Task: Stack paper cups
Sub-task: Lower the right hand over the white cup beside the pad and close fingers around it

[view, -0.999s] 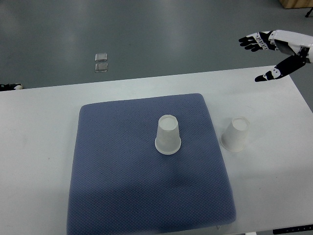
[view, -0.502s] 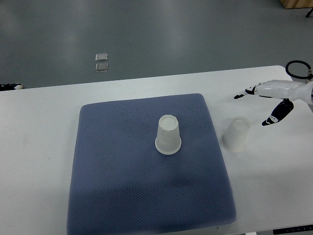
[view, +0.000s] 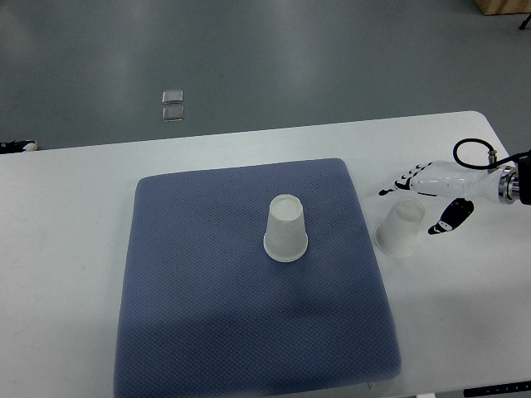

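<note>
You've got one upturned cup (view: 285, 229) on the mat (view: 207, 290), a second cup (view: 400, 226) right of it on the table (view: 66, 215), right hand (view: 427, 195) just beyond.

Two paper cups (view: 285, 229), one mat (view: 207, 315).

Partly visible items, top view
Right white robot arm (view: 518, 181) cut by right edge; small black-and-white object (view: 17, 147) cut by left edge, unidentifiable.
</note>
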`<state>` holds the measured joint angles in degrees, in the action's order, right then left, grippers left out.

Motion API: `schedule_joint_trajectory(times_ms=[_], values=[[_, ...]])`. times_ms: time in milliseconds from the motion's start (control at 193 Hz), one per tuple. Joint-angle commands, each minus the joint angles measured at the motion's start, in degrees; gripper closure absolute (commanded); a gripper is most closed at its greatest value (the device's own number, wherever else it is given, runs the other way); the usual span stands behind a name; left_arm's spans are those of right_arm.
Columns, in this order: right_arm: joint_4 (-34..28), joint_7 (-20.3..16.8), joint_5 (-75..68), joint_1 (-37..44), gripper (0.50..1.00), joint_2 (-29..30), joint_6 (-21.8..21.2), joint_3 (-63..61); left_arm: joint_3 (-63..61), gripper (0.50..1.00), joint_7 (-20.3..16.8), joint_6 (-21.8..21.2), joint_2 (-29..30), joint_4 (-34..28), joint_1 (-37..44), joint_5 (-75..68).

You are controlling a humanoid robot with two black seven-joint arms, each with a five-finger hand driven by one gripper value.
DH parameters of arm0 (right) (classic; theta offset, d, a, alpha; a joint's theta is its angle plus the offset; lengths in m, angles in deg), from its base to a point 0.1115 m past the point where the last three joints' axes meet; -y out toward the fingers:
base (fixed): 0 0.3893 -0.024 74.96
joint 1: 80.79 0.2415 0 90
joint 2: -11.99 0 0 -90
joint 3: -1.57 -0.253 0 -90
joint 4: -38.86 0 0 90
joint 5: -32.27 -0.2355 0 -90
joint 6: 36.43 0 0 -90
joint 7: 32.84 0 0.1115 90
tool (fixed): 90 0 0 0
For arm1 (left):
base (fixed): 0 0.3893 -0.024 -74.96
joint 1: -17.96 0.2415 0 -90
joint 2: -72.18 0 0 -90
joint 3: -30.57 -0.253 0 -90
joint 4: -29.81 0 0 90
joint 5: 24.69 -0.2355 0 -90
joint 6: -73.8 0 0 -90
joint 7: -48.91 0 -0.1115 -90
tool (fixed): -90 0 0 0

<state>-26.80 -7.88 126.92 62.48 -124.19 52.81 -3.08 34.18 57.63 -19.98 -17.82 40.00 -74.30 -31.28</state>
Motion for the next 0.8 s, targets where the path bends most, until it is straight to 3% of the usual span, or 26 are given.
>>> schedule_joint_trajectory(times_ms=[0, 342, 575, 797], values=[[0.2, 0.0, -0.1, -0.4, 0.589, 0.6, 0.1, 0.2, 0.0, 0.5, 0.0, 0.0, 0.0, 0.0, 0.0, 0.0], [1.0, 0.0, -0.1, -1.3, 0.599, 1.6, 0.2, 0.2, 0.0, 0.5, 0.0, 0.0, 0.0, 0.0, 0.0, 0.0], [1.9, 0.1, -0.1, -1.2, 0.638, 3.0, 0.1, 0.2, 0.0, 0.5, 0.0, 0.1, 0.0, 0.0, 0.0, 0.0], [3.0, 0.2, 0.0, -1.3, 0.773, 3.2, 0.1, 0.3, 0.0, 0.5, 0.0, 0.0, 0.0, 0.0, 0.1, 0.0]])
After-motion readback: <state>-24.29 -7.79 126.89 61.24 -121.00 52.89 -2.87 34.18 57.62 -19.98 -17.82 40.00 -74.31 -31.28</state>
